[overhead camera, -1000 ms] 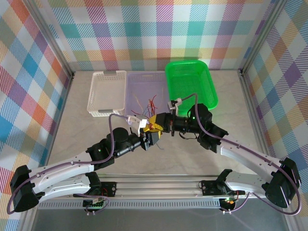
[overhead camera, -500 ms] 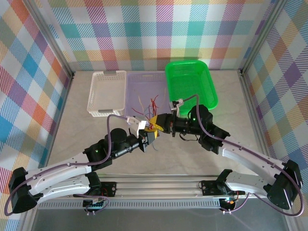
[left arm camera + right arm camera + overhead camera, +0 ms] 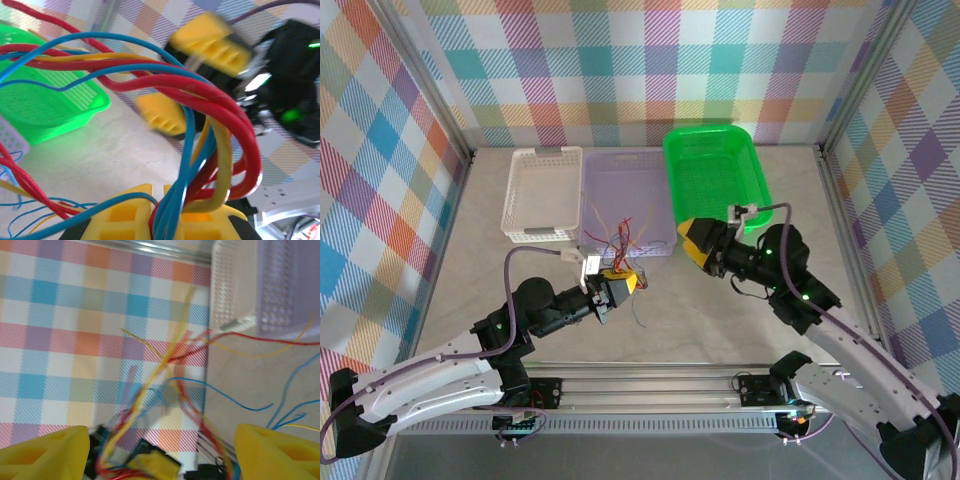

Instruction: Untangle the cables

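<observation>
The left hand [image 3: 623, 282] is clamped shut on the cables [image 3: 623, 240]. They are thin red, yellow and blue wires that loop and fan out just beyond its fingertips, above the worktop [image 3: 480, 260]. The right hand [image 3: 692, 246] gapes wide and holds nothing, apart from the bunch.

From my end this reads as a robotics lab test cell, not a home or a shop. Flat panels printed in pastel plaid [image 3: 650, 60] close it in, held by bare aluminium frame posts [image 3: 432, 75]. Two white-and-black jointed robot arms [image 3: 430, 365] are bolted to a slotted metal rail [image 3: 650, 390] at the near edge of a pale stone-look counter [image 3: 720, 320] — and a white plastic mesh basket [image 3: 542, 190], a lilac plastic tray [image 3: 620, 170] and a bright green plastic basket [image 3: 715, 170] line its back.
</observation>
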